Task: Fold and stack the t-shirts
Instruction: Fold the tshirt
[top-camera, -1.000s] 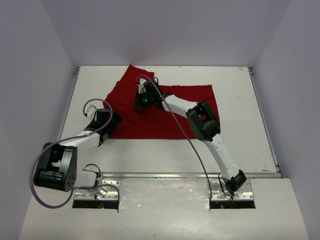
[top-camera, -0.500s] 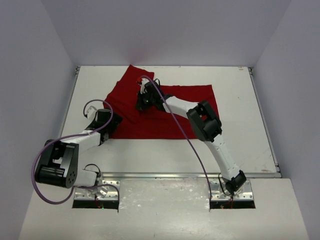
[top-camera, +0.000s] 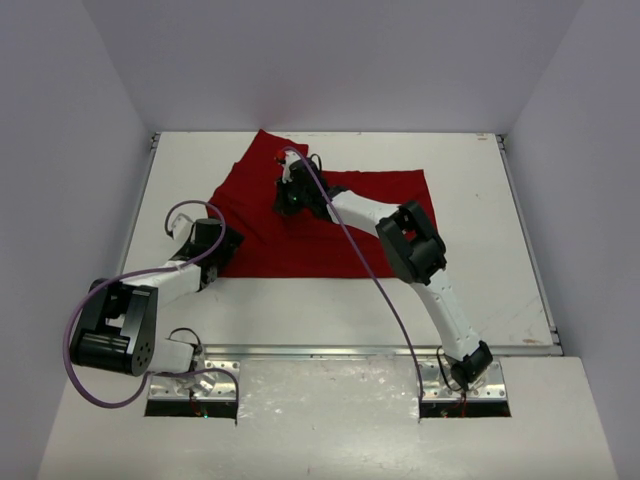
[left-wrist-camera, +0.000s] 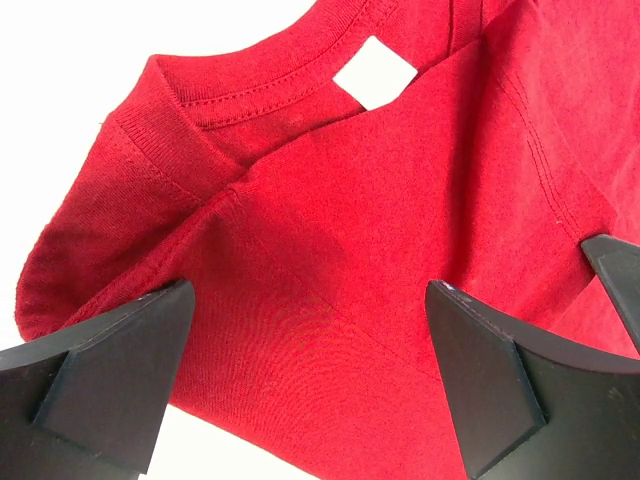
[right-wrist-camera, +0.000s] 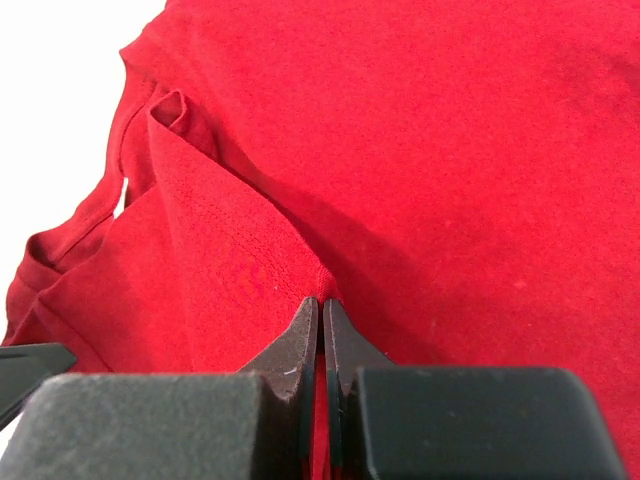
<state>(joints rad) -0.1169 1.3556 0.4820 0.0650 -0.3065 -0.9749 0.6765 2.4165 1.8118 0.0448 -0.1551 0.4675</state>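
R fingers (right-wrist-camera: 296, 345) tight on ridge of soft wrinkly red t-shirt (right-wrist-camera: 450, 150)

My left arm low, aimed 2 o'clock, left gripper (left-wrist-camera: 308, 300) spread wide; right arm stretched 10 o'clock, right gripper (right-wrist-camera: 320, 305) pinching t-shirt (right-wrist-camera: 450, 150).

White table (top-camera: 480, 250) enclosed by plain pale grey walls: back wall (top-camera: 330, 60) at 12 o'clock, side wall (top-camera: 60, 150) at 9 o'clock, opposite wall (top-camera: 590, 150) at 3 o'clock. A metal strip (top-camera: 330, 351) bordered the 6 o'clock edge. Lighting was soft and even.
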